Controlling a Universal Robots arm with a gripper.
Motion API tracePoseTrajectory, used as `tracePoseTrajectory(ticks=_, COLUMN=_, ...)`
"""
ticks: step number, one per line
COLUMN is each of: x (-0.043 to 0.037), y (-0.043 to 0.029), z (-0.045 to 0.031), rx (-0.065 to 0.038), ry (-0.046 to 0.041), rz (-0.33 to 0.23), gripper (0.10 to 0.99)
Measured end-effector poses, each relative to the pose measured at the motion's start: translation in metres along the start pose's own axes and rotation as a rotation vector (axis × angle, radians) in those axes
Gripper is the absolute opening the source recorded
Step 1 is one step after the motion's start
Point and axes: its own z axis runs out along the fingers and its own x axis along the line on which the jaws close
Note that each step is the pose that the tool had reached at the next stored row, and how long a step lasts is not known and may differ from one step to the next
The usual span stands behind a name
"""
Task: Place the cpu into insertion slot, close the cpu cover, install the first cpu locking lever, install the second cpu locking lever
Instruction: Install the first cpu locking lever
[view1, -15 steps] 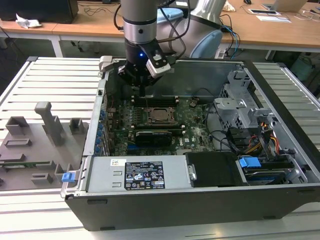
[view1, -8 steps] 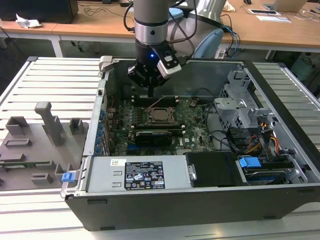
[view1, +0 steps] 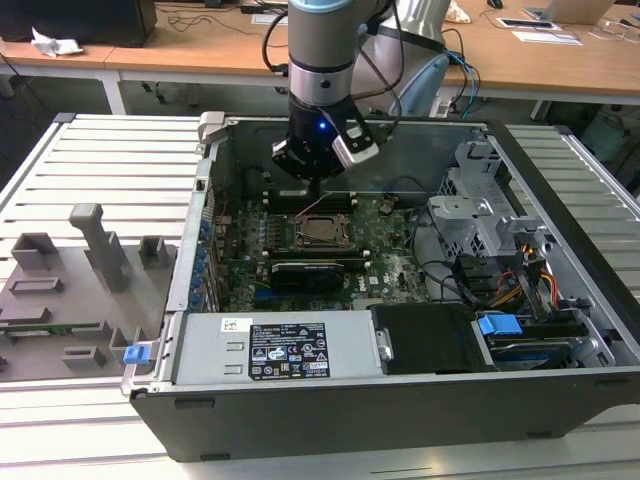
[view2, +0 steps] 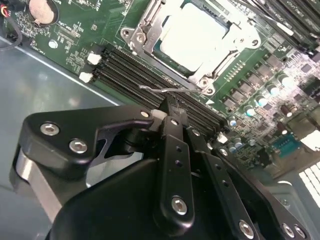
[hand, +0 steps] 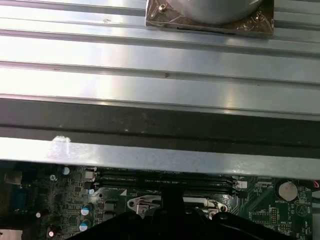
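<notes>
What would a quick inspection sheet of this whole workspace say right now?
Surface: ribbed grey metal table.
Job's things: silvery-grey square cpu seated in the black-framed insertion slot; silvery metal cpu cover down around it; thin wire lever beside the frame.
Clutter: grey plastic fixture block on the table.
Pincer: black pincer at the wire lever, shut.
Cables: coloured wire bundle inside the open computer case.
Surroundings: wooden desks behind.

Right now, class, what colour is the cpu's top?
Pale silvery-grey; the cpu shows best in the second wrist view.
</notes>
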Motion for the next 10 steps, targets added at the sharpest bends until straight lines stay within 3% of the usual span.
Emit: tracePoseTrajectory(ticks=10, x=-0.0062, y=0.0000, z=0.0071, rx=0.000, ry=0.0003, rz=-0.002, gripper=0.106)
